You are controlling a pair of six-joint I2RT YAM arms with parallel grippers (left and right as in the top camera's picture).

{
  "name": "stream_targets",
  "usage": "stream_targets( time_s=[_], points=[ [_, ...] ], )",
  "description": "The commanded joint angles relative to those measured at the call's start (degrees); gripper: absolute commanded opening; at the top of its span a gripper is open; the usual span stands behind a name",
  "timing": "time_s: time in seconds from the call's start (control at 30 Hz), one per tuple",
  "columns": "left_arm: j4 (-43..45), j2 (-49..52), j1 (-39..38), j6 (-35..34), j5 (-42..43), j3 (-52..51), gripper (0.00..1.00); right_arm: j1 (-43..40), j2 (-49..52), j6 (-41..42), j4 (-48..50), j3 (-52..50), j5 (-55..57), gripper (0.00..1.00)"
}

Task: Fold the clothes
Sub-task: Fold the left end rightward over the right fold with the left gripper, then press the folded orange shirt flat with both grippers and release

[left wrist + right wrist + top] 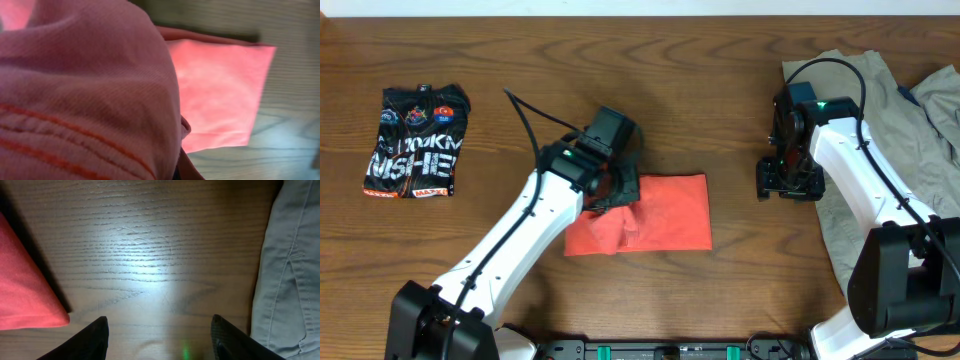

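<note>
My left tool [610, 195] is pinched tight on a raised fold above the middle of the coral-red T-shirt [665, 215]. The T-shirt lies folded in a rectangle at the middle of the table [670, 70]. My right tool [159, 330] has its fingers apart and holds nothing. It is over bare wood between that T-shirt and the khaki garments [880, 120] heaped at the right edge. A folded black printed shirt [415, 140] lies far left.

White arms [510, 235], black joints [610, 130], black cables [525, 115]
</note>
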Motion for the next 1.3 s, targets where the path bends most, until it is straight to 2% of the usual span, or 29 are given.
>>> stream_targets(
  time_s=[0.0, 0.27, 0.63, 0.7, 0.73, 0.77, 0.87, 0.97, 1.07, 1.27],
  points=[
    [1.55, -0.24, -1.55, -2.95, 2.91, 0.81, 0.08, -0.44, 0.37, -0.83, -0.17, 0.42, 0.07, 0.63],
    [6.34, 3.74, -4.24, -2.97, 6.23, 0.79, 0.08, -0.42, 0.37, -0.83, -0.68, 0.42, 0.07, 0.64],
    [11.43, 7.23, -8.15, -3.34, 6.62, 0.79, 0.09, -0.39, 0.37, -0.81, -0.57, 0.42, 0.07, 0.64],
    [13.05, 7.37, -8.79, -3.37, 6.62, 0.79, 0.17, -0.39, 0.37, -0.81, -0.57, 0.42, 0.02, 0.65],
    [13.79, 7.41, -9.07, -3.37, 6.69, 0.79, 0.3, -0.39, 0.37, -0.81, -0.57, 0.42, -0.09, 0.65],
    [14.95, 7.43, -9.62, -3.37, 6.69, 0.79, 0.52, -0.39, 0.37, -0.81, -0.57, 0.42, -0.5, 0.65],
    [16.65, 7.32, -9.99, -2.67, 7.65, 0.81, 0.7, -0.39, 0.37, -0.81, -0.39, 0.42, -0.68, 0.66],
    [17.9, 6.71, -8.7, 1.79, 12.63, 0.9, 0.71, -0.39, 0.37, -0.83, 0.28, 0.42, -2.34, 0.68],
    [16.39, 4.48, -5.2, 6.49, 13.51, 0.96, 0.71, -0.26, 0.37, -2.58, 1.33, 0.42, -6.1, 0.7],
    [10.32, -0.52, 8.0, 7.43, 11.82, 0.96, 0.71, 2.38, 0.37, -13.94, 4.15, 0.42, -25.14, 0.7]
  ],
)
